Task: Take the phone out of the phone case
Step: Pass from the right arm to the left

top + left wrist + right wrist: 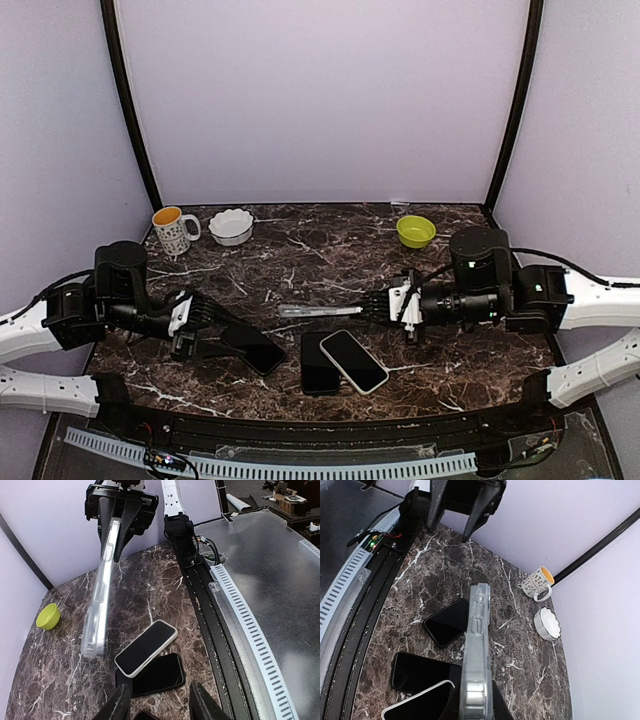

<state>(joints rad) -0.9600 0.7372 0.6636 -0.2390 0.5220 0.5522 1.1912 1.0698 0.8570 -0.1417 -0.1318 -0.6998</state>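
The job looks nearly finished. The clear case (310, 311) is empty and held in the air, pinched edge-on at one end by the right claw (372, 306), whose jaws are closed tight on it. The case sticks out level over the middle of the table (330, 250). The phone (258, 347), bare and black, lies flat on the marble on the left, well below the fingertips of the left claw (160, 690). That claw's jaws stand partly apart with nothing clamped between them, and no fingertip touches the phone. Two other handsets lie near the front edge, a plain black one (318, 365) with a white-edged one (353, 361) overlapping it, below the free end of the case. What seems to be left is a clean finish. The left claw should open a little wider and back away along its own line. The right claw should bring the case down onto bare marble behind the two spare handsets, not on top of them, with the case lying flat before it releases. The case is thin and springy, and dropped on its edge it would likely tip over or skid.
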